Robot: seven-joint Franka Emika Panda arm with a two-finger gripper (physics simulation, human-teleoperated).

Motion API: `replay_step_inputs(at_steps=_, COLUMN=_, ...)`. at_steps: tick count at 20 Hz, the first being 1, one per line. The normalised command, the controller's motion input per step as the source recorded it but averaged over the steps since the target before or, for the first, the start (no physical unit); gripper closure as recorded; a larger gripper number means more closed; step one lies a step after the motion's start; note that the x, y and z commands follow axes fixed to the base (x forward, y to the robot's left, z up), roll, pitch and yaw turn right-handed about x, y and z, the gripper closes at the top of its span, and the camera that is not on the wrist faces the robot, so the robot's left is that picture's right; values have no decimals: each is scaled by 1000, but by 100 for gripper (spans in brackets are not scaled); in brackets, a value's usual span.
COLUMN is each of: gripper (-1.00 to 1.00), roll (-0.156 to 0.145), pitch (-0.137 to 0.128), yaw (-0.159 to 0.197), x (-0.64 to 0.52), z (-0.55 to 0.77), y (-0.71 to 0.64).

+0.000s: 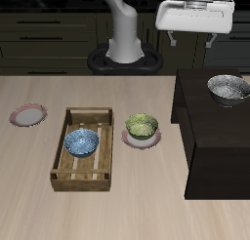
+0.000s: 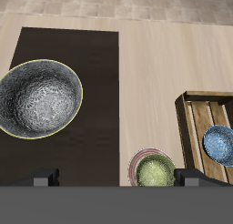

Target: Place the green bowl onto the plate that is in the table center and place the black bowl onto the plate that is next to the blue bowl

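Bowls: one green bowl (image 1: 141,125), one black bowl (image 1: 228,87), one blue bowl (image 1: 81,141); two plates (image 1: 28,115).

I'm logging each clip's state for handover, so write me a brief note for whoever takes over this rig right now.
Gripper: holds nothing, high above the table's back by the black cabinet; it is open.
Green bowl: already on the center plate. Done.
Black bowl: on the cabinet top, untouched.
Blue bowl: inside the wooden tray.
Left: carry the black bowl to the empty plate beyond the tray.
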Motion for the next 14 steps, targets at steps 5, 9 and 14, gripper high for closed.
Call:
replay_step_inputs(at_steps=5, gripper=-100, roll=-20, pitch=22, yaw=-28, x=293, z=-62, y=113)
replay_step_inputs(at_steps=9, gripper=-100, roll=-12, pitch=65, yaw=-45, x=321, z=-144, y=146)
replay_step_inputs(at_steps=14, gripper=-100, roll=-1, pitch=38, yaw=-25, x=162, z=-121, y=162)
